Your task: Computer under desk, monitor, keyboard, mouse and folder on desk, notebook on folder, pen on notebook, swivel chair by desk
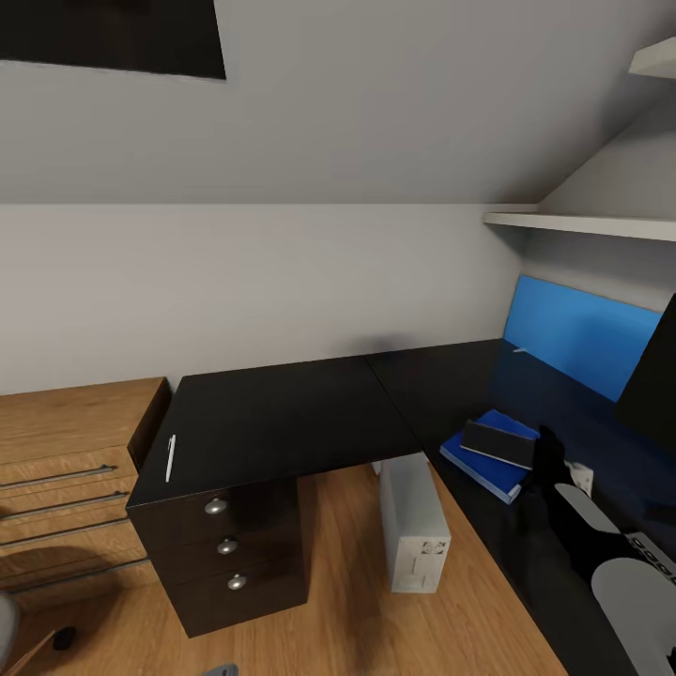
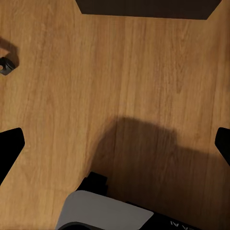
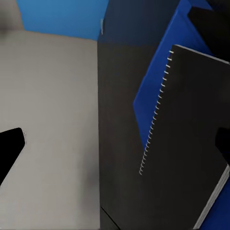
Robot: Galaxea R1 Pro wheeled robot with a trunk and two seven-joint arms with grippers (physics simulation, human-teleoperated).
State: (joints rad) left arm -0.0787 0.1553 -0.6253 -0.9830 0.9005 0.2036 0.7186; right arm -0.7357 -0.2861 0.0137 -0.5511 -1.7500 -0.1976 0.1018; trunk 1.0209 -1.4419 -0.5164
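On the glossy black L-shaped desk (image 1: pixel 282 413), a flat bright blue rectangular folder (image 1: pixel 488 465) is seen lying near the front edge of the right-hand wing, with a thin dark grey spiral-bound notebook (image 1: pixel 500 443) stacked on top of it, slightly askew. A very thin short white pen (image 1: pixel 171 457) lies apart from them, close to the left edge of the desk, above the dark drawer unit with three round silver knobs (image 1: pixel 225 549). A light grey-white boxy computer tower (image 1: pixel 413 521) stands on the wooden floor (image 2: pixel 115 72) under the desk's inner corner.

The right gripper (image 3: pixel 115 143) is held over the notebook (image 3: pixel 187 143) and folder (image 3: pixel 153 91), its fingertips spread wide with nothing between them. The left gripper (image 2: pixel 115 141) is likewise wide open and empty, pointed at the floor.

The pen is judged to be very light, stiff and smooth, so it is likely to roll or skid away under a glancing touch. It would best be pinched across its thin shaft near the middle, with the fingers brought down on either side. Little clearance against the hard desk top is to be expected.
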